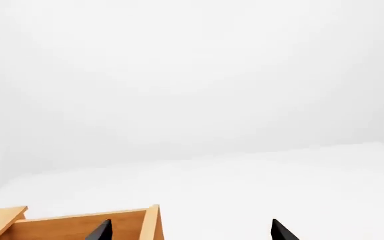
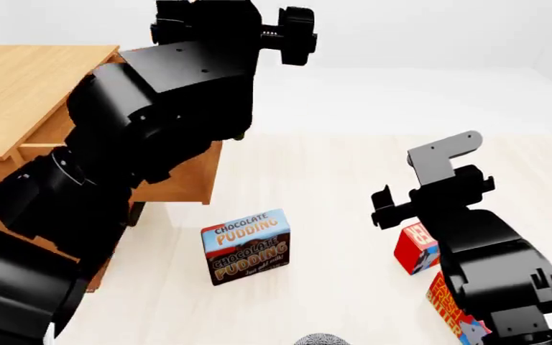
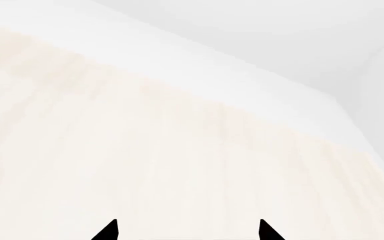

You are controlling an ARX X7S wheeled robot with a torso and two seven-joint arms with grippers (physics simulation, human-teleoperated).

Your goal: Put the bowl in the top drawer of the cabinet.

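Left claw [image 1: 190, 231] is raised over the cabinet [image 2: 26, 93], fingertips spread apart with nothing between them; one fingertip [image 1: 100, 230] overlaps a light-wood open box edge, probably the top drawer [image 1: 78, 225]. Right claw [image 3: 188, 231] hangs over the pale worktop [image 3: 145, 150], likewise released and empty. The bowl cannot be located with certainty; only a grey rounded sliver shows at the head view's bottom edge. A chocolate pudding box [image 2: 247, 246] stands upright near the cabinet; red boxes [image 2: 415, 248] lie partly behind the right arm.

right end effector [image 3: 188, 231] | fingertips [image 3: 108, 231] apart | pale tabletop [image 3: 145, 150] beyond
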